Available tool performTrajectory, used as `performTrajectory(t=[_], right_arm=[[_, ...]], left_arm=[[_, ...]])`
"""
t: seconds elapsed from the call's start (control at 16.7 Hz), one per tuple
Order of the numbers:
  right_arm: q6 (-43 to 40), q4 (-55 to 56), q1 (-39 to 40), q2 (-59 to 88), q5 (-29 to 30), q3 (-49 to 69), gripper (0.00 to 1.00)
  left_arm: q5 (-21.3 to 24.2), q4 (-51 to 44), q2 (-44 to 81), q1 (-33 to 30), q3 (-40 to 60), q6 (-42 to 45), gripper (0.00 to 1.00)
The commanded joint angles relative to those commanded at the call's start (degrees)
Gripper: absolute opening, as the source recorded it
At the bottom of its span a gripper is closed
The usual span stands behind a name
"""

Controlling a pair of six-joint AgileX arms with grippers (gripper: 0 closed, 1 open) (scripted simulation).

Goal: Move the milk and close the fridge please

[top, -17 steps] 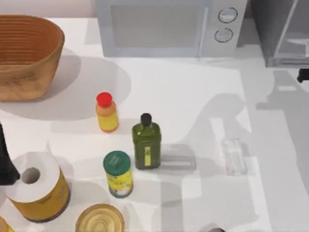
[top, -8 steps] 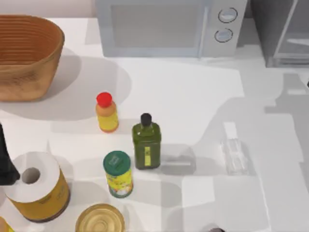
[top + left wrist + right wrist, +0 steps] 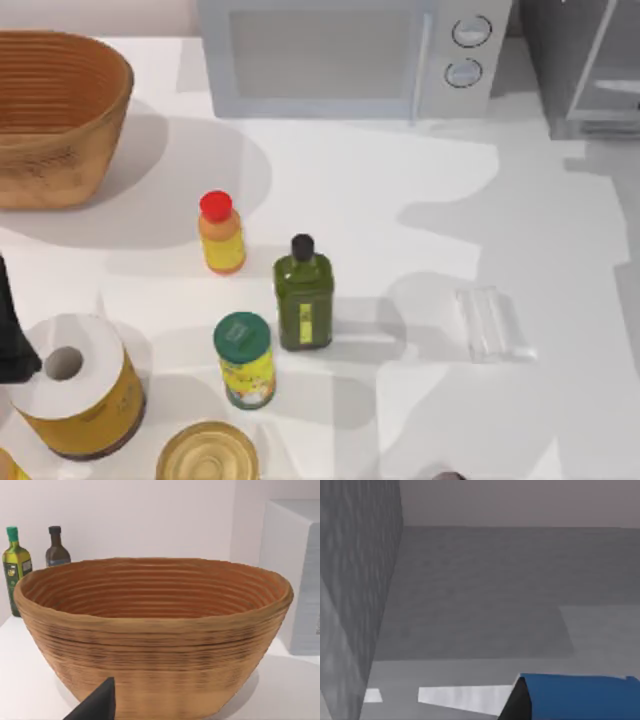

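Note:
The milk (image 3: 580,695) shows its blue top very close in the right wrist view. My right gripper (image 3: 565,711) is shut on it, with one dark finger (image 3: 519,702) against its side. A grey speckled wall of the fridge (image 3: 350,610) rises close beside the carton, with dim grey surfaces ahead. In the top view the fridge (image 3: 580,60) stands at the back right corner, with its pale framed door panel angled outward. My left arm (image 3: 8,335) is parked at the table's left edge.
A white microwave (image 3: 350,55) stands at the back, a wicker basket (image 3: 50,115) at the back left. A green bottle (image 3: 303,295), an orange bottle (image 3: 221,233), a green-lidded can (image 3: 244,360), a paper roll (image 3: 75,385) and a clear plastic box (image 3: 490,322) stand on the table.
The dark bit of my right arm at the right edge near the fridge has left the top view. Its shadow on the table has shifted. The left arm has not moved.

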Motion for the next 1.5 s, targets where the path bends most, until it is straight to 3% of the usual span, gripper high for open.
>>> performTrajectory(t=[0.42, 0.66, 0.84, 1.5], right_arm=[[-2.72, -37.19, -4.70, 16.74, -5.00, 35.16, 0.00], [-4.39, -52.06, -5.78, 22.15, -8.07, 49.50, 0.00], [-5.04, -56.92, -6.19, 23.74, -9.30, 54.24, 0.00], [-5.09, -57.29, -6.22, 23.82, -9.39, 54.60, 0.00]], left_arm=[[0.00, 0.00, 0.00, 0.00, 0.00, 0.00, 1.00], [0.00, 0.00, 0.00, 0.00, 0.00, 0.00, 1.00], [0.00, 0.00, 0.00, 0.00, 0.00, 0.00, 1.00], [0.00, 0.00, 0.00, 0.00, 0.00, 0.00, 1.00]])
